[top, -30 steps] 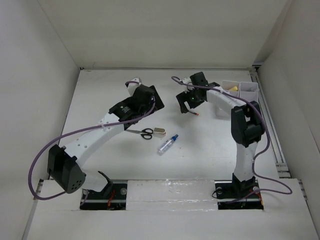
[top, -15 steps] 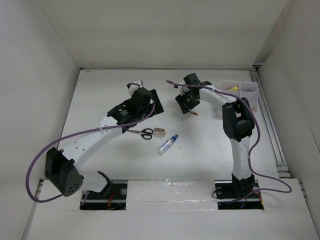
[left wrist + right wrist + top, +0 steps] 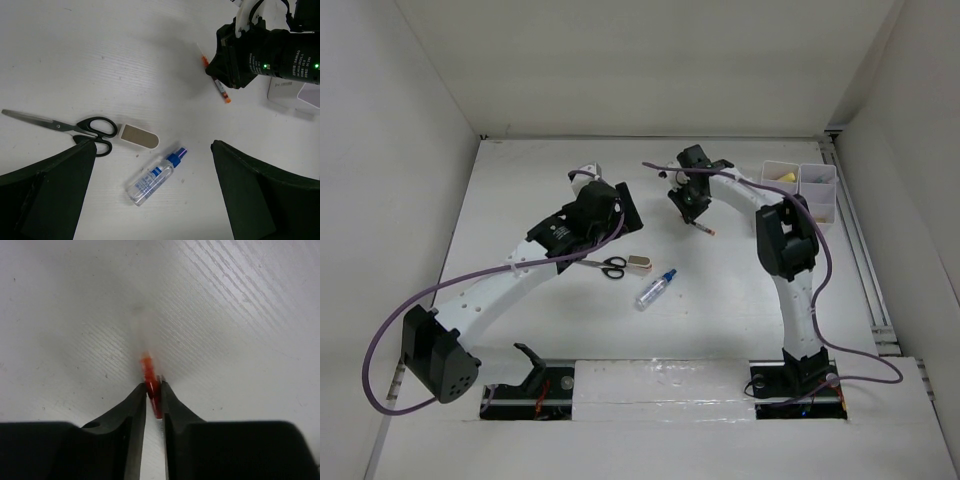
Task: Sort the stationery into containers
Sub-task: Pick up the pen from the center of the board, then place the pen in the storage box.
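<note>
White walls box in a matte white counter [image 3: 740, 290] with a fine ribbed grain, plain enough that every item stands out. At my right end effector [image 3: 154, 390] the two dark, smooth fingers are drawn narrow, pinching a thin red pen [image 3: 146, 365] across its barrel. The pen lies flat on the counter at upper centre of the overhead view, so a side-on pinch is about the only way to take such a slim round shaft. My left end effector [image 3: 618, 212] hangs spread wide and holds nothing, above the cluster at mid-frame. I judge it is placed for the next pick there. Below it lie black-handled scissors [image 3: 90, 131] with bare steel blades, touching or just beside a beige block [image 3: 139, 136] with one rounded end. Near them is a clear bottle [image 3: 155, 176] with a blue cap. The translucent white containers [image 3: 801, 180] sit at upper right, something yellow already inside one.
</note>
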